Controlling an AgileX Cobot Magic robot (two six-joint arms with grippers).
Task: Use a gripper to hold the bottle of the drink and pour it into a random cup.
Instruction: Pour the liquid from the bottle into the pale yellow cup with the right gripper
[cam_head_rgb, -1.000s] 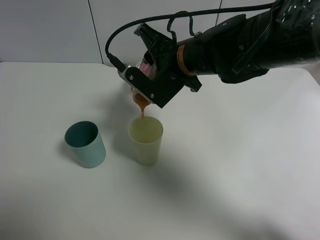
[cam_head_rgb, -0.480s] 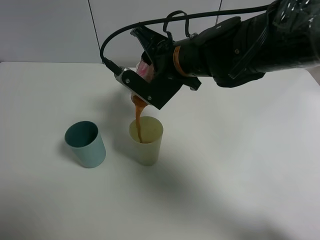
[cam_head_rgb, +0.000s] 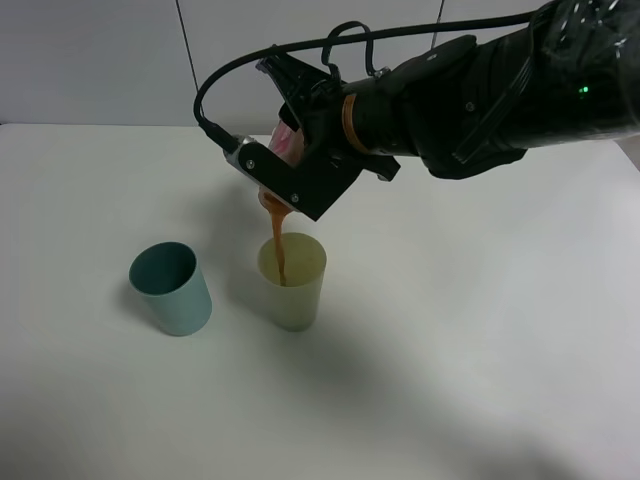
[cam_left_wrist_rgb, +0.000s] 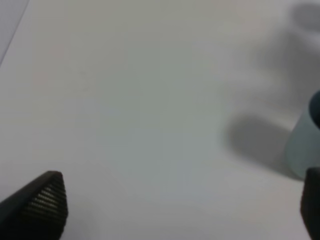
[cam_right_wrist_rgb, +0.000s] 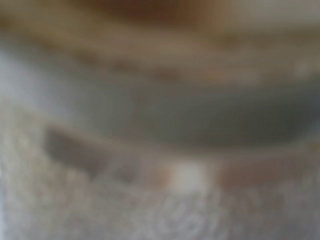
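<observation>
My right gripper (cam_head_rgb: 280, 132) hangs over the middle of the table in the high view, shut on the bottle (cam_head_rgb: 290, 145), which is tipped mouth-down. A thin brown stream of the drink (cam_head_rgb: 280, 245) falls from the bottle's mouth into the pale yellow-green cup (cam_head_rgb: 292, 282) standing directly below. The right wrist view is filled by a blurred close-up of the bottle (cam_right_wrist_rgb: 160, 125), with its label and brown liquid. In the left wrist view my left gripper (cam_left_wrist_rgb: 180, 205) is high over the table, its two black fingertips (cam_left_wrist_rgb: 47, 200) far apart with nothing between them.
A teal cup (cam_head_rgb: 170, 288) stands upright to the left of the yellow-green one, and its side shows in the left wrist view as the teal cup (cam_left_wrist_rgb: 304, 145). The white table (cam_head_rgb: 480, 350) runs back to a pale wall.
The bottle has tipped slightly further and shifted a little up and left. The stream, which just reached the cup's rim a second ago, now runs steadily into it.
</observation>
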